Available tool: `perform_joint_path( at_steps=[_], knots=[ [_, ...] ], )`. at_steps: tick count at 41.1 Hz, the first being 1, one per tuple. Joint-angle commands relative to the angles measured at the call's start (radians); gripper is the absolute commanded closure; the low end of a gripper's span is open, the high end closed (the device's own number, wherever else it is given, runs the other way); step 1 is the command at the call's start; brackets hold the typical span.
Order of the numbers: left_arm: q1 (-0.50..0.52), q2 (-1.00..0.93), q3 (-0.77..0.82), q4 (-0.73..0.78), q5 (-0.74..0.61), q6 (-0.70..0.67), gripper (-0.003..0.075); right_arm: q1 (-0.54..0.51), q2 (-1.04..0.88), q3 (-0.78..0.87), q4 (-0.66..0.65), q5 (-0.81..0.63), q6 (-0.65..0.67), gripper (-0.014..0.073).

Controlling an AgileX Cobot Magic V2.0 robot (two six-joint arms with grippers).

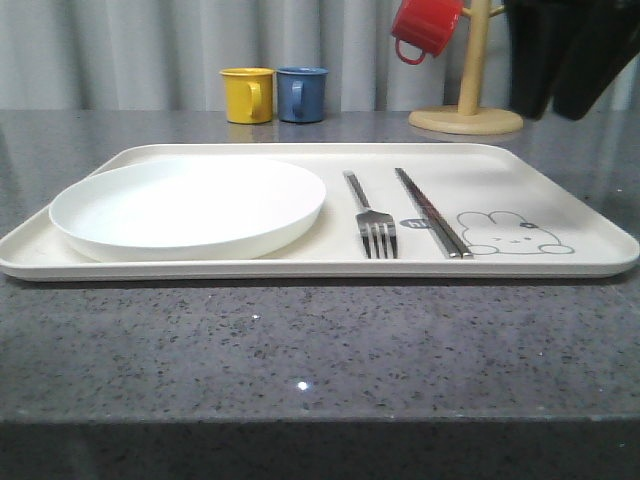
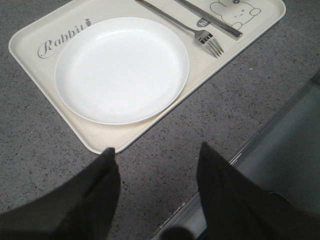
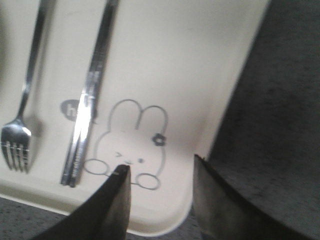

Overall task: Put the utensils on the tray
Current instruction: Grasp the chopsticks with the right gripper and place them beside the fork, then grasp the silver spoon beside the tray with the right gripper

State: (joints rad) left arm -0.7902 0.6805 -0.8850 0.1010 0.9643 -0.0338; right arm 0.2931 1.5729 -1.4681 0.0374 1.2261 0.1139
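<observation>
Front: tray (image 1: 560,175) holds plate (image 1: 188,207), then fork (image 1: 372,222) and chopsticks (image 1: 432,212) right of it. Yellow mug (image 1: 247,95), blue mug (image 1: 301,94) and mug stand (image 1: 468,100) with red mug (image 1: 425,25) sit behind the tray

Left wrist: my left claw (image 2: 155,165) spread apart, empty, over countertop (image 2: 250,95) just off the tray's near edge

Right wrist: my right claw (image 3: 160,175) apart, empty, over the tray's rabbit drawing (image 3: 131,145), chopsticks just beside; picture blurry
</observation>
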Motion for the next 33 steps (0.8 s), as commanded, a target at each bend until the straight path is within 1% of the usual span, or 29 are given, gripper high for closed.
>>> perform_joint_path(
  at_steps=[1,8,16,27,33],
  knots=[
    [-0.008,0.001,-0.026,0.006,-0.068,-0.010,0.0372,-0.059,-0.083,-0.014,-0.095,0.035,-0.013,0.0263],
    [-0.008,0.001,-0.026,0.006,-0.068,-0.010,0.0372,-0.203,-0.082,-0.010,-0.102,0.050,-0.067,0.0263],
    [-0.008,0.001,-0.026,0.006,-0.068,-0.010,0.0372,-0.324,-0.040,-0.010,-0.102,0.028,-0.093,0.0263],
    [-0.008,0.001,-0.026,0.006,-0.068,-0.010,0.0372,-0.429,0.069,-0.010,-0.103,-0.009,-0.114,0.0263],
    [-0.008,0.001,-0.026,0.006,-0.068,-0.010,0.0372,-0.458,0.119,-0.010,-0.103,-0.040,-0.123,0.0263]
  ],
)
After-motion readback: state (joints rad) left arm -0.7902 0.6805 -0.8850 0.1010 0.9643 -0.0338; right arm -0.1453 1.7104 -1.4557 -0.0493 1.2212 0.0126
